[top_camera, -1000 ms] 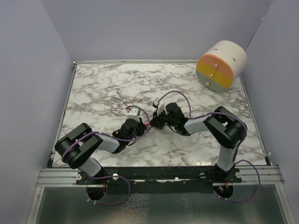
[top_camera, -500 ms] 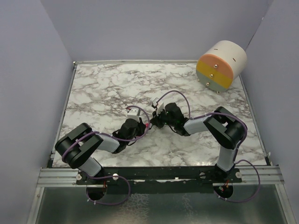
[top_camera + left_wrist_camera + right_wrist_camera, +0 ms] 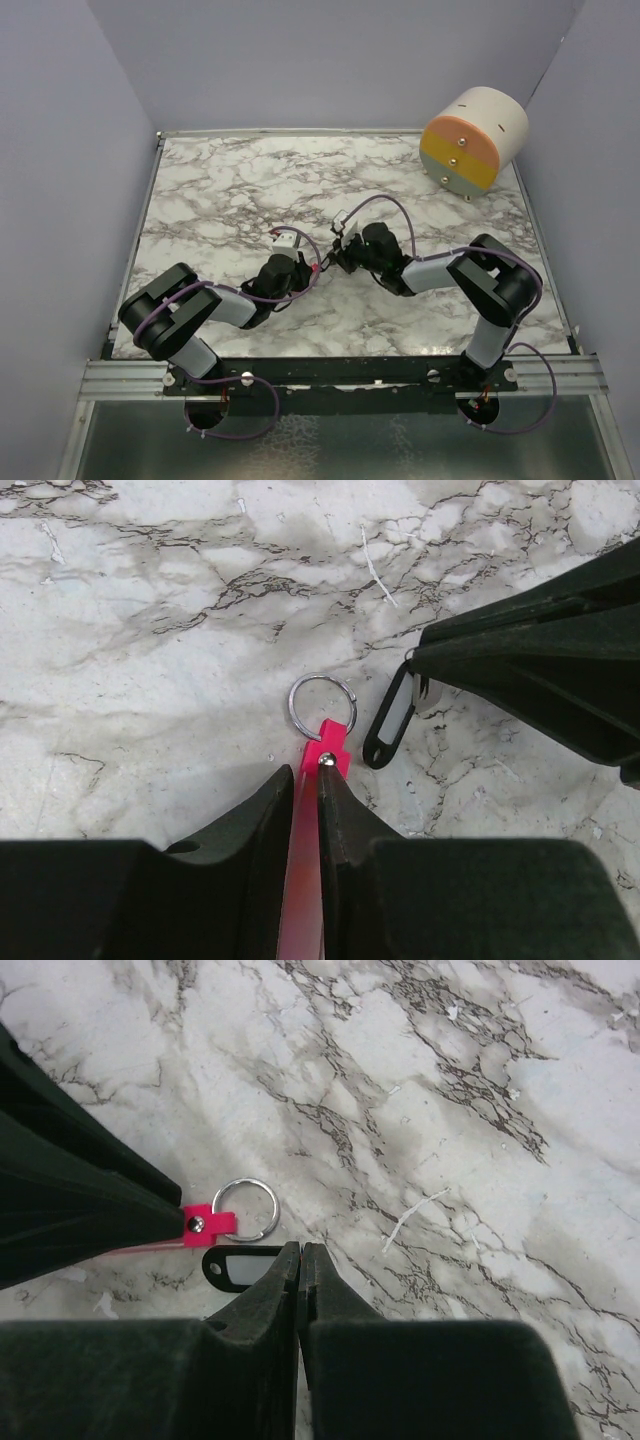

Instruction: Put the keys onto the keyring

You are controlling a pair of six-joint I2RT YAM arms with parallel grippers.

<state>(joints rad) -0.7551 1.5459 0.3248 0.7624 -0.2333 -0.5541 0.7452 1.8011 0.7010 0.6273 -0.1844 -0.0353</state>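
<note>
The keyring is a bright pink strip with a thin metal ring at its far end. My left gripper is shut on the strip, and the ring lies on the marble. The key is a small black tag-like piece with a pale window, held just right of the ring. My right gripper is shut, with the key held between its jaws. Its left fingertip covers one end of the key. The two grippers meet tip to tip mid-table, left gripper, right gripper.
A cream drum with an orange, peach and grey face and small knobs lies at the back right corner. Lilac walls close in the marble table on three sides. A metal rail runs along the near edge.
The right arm's elbow and wrist have shifted a little to the right. The left arm and the keyring have stayed in place.
</note>
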